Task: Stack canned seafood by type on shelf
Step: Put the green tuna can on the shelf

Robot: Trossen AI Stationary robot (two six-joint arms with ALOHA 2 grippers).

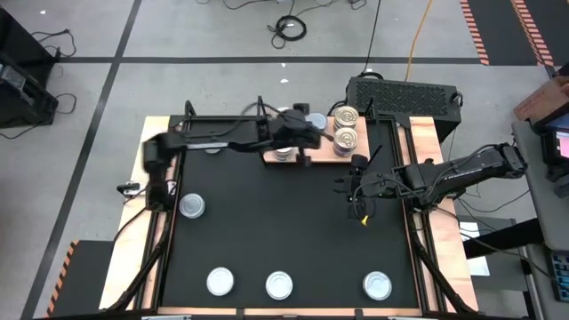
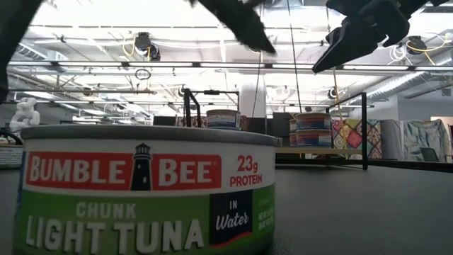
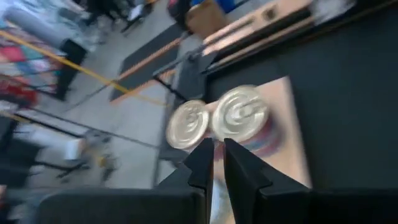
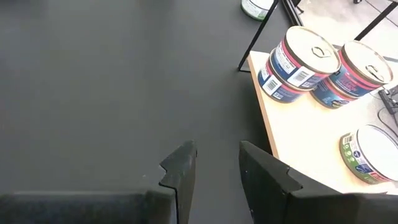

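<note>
Tins (image 1: pixel 347 127) are stacking by type on the shelf (image 1: pixel 391 142); five more (image 1: pixel 279 284) are lying loose on the mat (image 1: pixel 276 222). Left gripper (image 1: pixel 307 135), fingers (image 3: pixel 205 163) nearly together and holding nothing, is hanging over the shelf; it should probably lift clear without nudging stacks. Right gripper (image 1: pixel 351 188), part open and empty, is waiting beside the shelf. Shelf posts (image 4: pixel 258 34) are crowding approaches.
</note>
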